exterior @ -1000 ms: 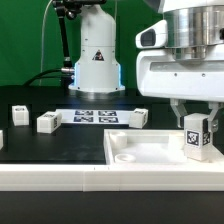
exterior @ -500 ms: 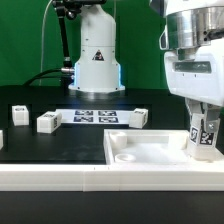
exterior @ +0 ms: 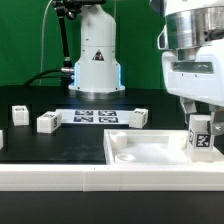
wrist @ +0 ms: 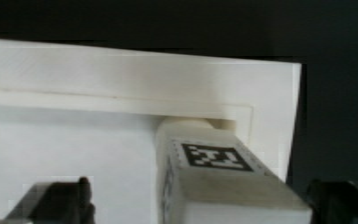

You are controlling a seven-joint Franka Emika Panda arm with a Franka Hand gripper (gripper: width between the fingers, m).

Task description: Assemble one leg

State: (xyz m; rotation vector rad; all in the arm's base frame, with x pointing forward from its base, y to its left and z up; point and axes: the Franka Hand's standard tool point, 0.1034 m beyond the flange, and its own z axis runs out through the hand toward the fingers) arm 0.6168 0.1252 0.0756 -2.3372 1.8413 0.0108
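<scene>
A leg [exterior: 199, 137], a white post with marker tags, stands upright in the corner socket of the large white panel [exterior: 140, 152] at the exterior view's right. My gripper [exterior: 200, 110] is open just above it, with the fingers apart on either side. In the wrist view the leg [wrist: 220, 170] stands on the panel [wrist: 105, 100] between my gripper's [wrist: 190, 205] dark fingertips [wrist: 60, 200], with a gap on the left only.
Three more legs lie on the black table: two at the exterior view's left [exterior: 20, 114] [exterior: 47, 122] and one near the middle [exterior: 135, 117]. The marker board [exterior: 95, 117] lies behind them. The arm's base [exterior: 97, 60] stands at the back.
The leg went from held in the fingers and slightly tilted to standing upright on the panel corner. The fingers have let go.
</scene>
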